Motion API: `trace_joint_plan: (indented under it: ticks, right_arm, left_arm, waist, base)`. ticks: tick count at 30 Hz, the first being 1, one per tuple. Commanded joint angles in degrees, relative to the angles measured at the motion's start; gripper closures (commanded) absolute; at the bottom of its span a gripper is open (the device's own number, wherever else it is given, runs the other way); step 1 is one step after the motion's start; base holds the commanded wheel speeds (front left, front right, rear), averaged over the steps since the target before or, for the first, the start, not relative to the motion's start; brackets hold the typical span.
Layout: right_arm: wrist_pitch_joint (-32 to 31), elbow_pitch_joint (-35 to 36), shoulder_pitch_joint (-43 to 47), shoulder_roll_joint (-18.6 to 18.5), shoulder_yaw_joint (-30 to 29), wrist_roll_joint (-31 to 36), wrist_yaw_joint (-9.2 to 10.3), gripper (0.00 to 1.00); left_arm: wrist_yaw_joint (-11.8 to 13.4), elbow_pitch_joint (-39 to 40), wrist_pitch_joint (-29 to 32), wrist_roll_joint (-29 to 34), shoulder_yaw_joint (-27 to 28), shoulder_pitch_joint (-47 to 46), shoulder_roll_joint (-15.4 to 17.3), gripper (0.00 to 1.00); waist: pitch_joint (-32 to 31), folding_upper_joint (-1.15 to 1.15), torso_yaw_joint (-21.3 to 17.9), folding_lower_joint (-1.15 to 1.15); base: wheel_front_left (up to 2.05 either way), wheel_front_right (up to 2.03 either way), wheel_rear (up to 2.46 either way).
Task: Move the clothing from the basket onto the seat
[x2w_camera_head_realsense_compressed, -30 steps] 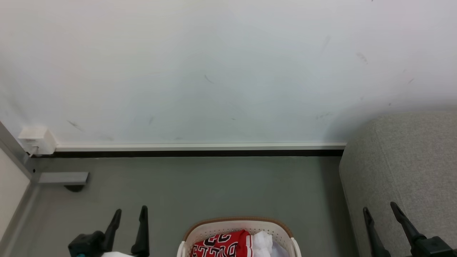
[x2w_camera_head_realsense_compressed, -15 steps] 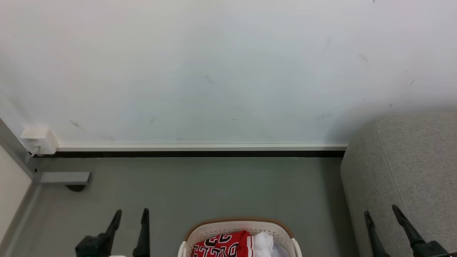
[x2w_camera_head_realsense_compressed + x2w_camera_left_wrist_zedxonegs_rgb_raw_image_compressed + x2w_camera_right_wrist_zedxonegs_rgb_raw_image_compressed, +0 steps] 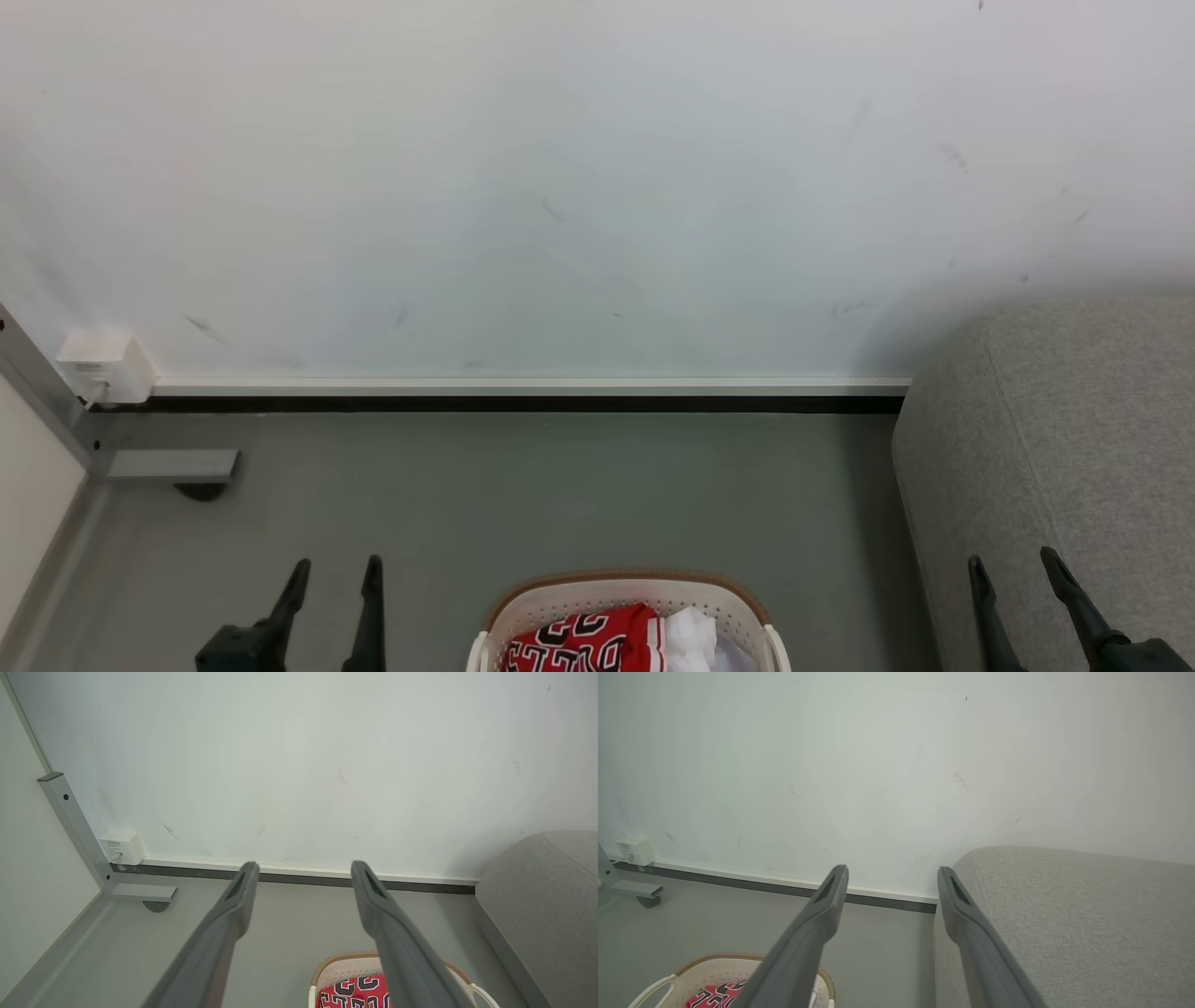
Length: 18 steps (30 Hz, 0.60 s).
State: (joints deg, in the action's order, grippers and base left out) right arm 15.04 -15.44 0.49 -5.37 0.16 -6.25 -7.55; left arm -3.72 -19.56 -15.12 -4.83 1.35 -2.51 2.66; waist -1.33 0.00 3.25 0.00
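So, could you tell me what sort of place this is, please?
Likely a living-room-style indoor space: a grey sofa seat, a laundry basket holding red clothing, and a plain white wall.

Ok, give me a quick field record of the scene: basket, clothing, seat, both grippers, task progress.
basket: rounded white perforated plastic laundry basket with brown rim, on the grey floor, between the grippers in the head view
clothing: red shiny garments with white panels and black-and-white lettering, inside the basket
seat: large grey woven sofa cushion, to the basket's right
left gripper: open, empty
right gripper: open, empty, on the seat's side
progress: no garment lifted yet
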Motion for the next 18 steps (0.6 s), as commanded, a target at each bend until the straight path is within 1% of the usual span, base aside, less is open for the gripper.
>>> trace_joint_plan:
  ticks: [1,5,18]
  right_arm:
    - [0.21,-0.25,0.37,0.06,-0.25,-0.68,0.12,0.0]
    - [0.21,-0.68,0.16,-0.01,-0.35,-1.91,0.12,0.0]
    - [0.21,-1.25,-0.07,-0.59,0.36,-2.18,0.12,0.0]
  left_arm:
    - [0.02,-0.12,-0.06,-0.52,0.12,0.35,0.4,0.0]
    - [0.14,0.1,-0.06,-1.15,0.23,0.13,0.4,0.0]
    - [0.28,0.3,-0.06,-1.72,-0.03,0.62,0.39,0.0]
  waist:
    - [0.04,0.0,0.0,0.0]
    - [0.02,0.0,0.05,0.0]
    - [-0.15,0.0,-0.44,0.0]
  base:
    - [0.0,0.0,0.0]
    - [0.0,0.0,0.0]
    - [0.0,0.0,0.0]
